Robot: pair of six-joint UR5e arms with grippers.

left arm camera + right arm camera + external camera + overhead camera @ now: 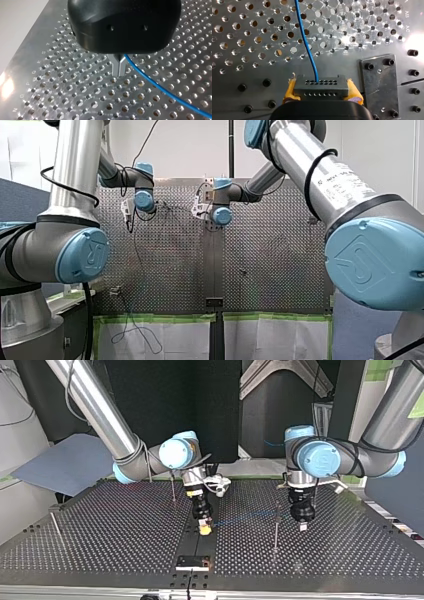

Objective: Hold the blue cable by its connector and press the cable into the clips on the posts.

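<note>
status: grasp complete, routing not complete.

the right gripper was clamped on the connector, with its yellow pads pressed against both ends of the black block. the blue cable left the connector's face and ran ahead of the gripper across the perforated bench.

the left gripper had its metal fingers drawn together. the cable emerged right beside them and trailed away over the bench. the gripper appeared to be pinched on the cable, though the contact itself was hidden under the gripper body.

in the top view the connector sat low at the centre of the frame. the cable stretched rightward from it towards the left gripper, right of centre. one post stood between the two grippers, close to the cable line. a second post stood left of centre and a third post at the far left, both apart from the cable. the clips were too small to make out.

judgement: the hold by the connector was done. seating in any clip could not be confirmed, so pressing the cable into the clips was left to do.
</note>
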